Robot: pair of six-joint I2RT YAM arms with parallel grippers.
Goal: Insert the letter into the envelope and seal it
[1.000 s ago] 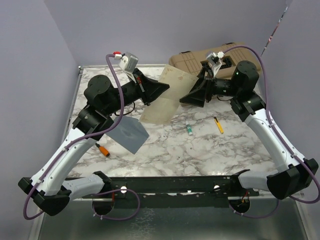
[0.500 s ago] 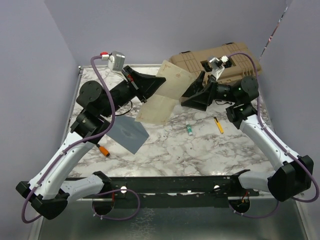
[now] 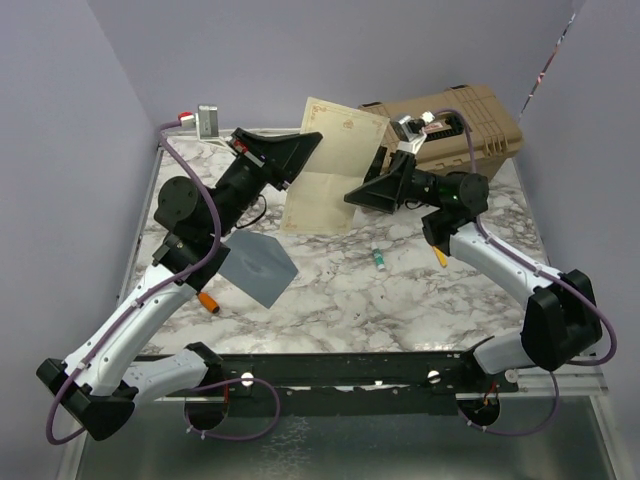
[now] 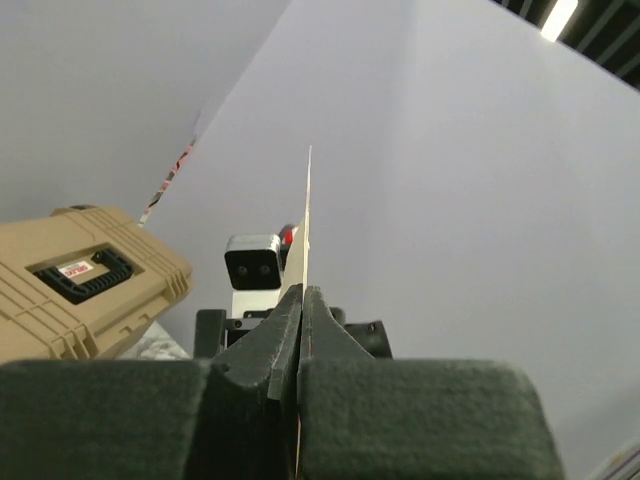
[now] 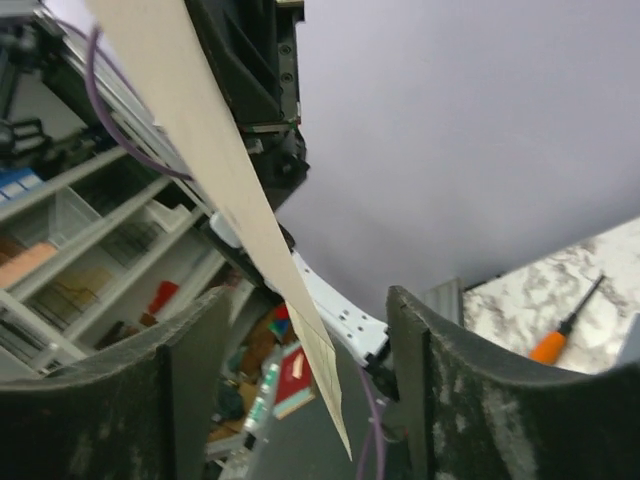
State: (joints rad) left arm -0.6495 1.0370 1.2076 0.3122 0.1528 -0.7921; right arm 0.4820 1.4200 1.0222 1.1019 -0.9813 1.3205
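Lifted higher, one letter [image 3: 336,168] hangs pinched in left hand [image 3: 312,146]; right hand [image 3: 353,197] gapes; one envelope [image 3: 258,265] lies flat.

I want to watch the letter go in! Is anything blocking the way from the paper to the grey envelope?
Nothing visible is. The left gripper holds the cream, red-bordered paper letter up in the air, and the flat blue-grey paper envelope lies on the marble table with nothing on it.
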